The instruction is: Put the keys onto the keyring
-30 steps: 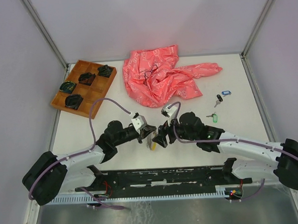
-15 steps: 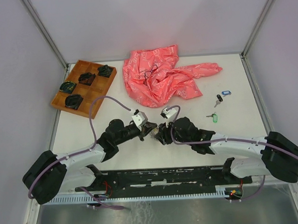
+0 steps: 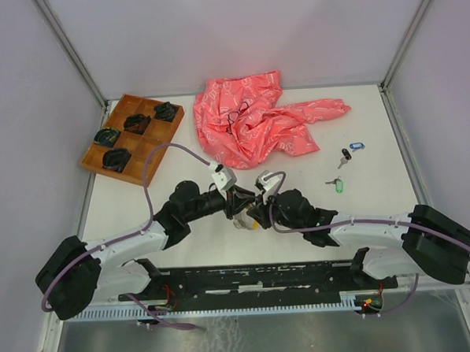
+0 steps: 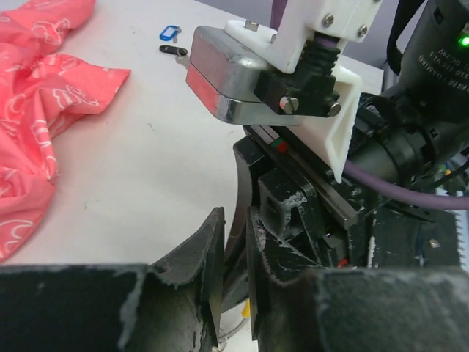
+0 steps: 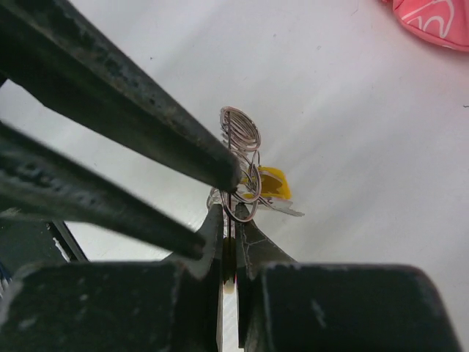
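Thin grey coiled metal keyring (image 5: 239, 130) was pinched by the right gripper (image 5: 229, 216). The left gripper (image 4: 234, 220) beside it was barely parted, seemingly empty — a firm, steady pinch was judged needed.

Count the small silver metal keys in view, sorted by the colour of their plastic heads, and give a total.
Yellow-headed silver metal key: 1
Green-headed silver metal key: 1
Blue-headed silver metal key: 1
Black-headed silver metal key: 1
Total: 4
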